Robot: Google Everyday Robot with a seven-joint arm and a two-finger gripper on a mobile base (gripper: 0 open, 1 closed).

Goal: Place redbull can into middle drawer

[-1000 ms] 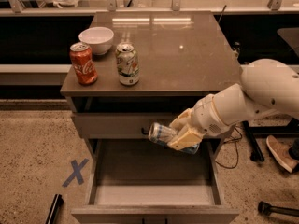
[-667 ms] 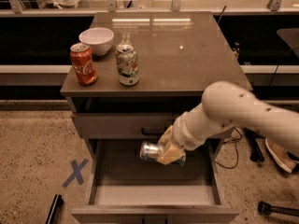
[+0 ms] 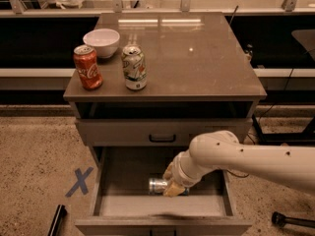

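The redbull can (image 3: 158, 185) lies on its side low inside the open middle drawer (image 3: 123, 205), silver end pointing left; most of it is hidden by my hand. My gripper (image 3: 172, 183) reaches down into the drawer from the right on the white arm (image 3: 246, 159) and is shut on the can, at or just above the pale floor.
On the cabinet top (image 3: 197, 58) stand a red Coca-Cola can (image 3: 88, 67), a white-green can (image 3: 134, 67) and a white bowl (image 3: 101, 42). The shallower drawer front with black loop handle (image 3: 162, 138) is shut above. A blue X (image 3: 78, 182) marks the floor at left.
My gripper has carried the can from in front of the upper drawer front down and to the left, deep into the open drawer. The arm has dropped with it.
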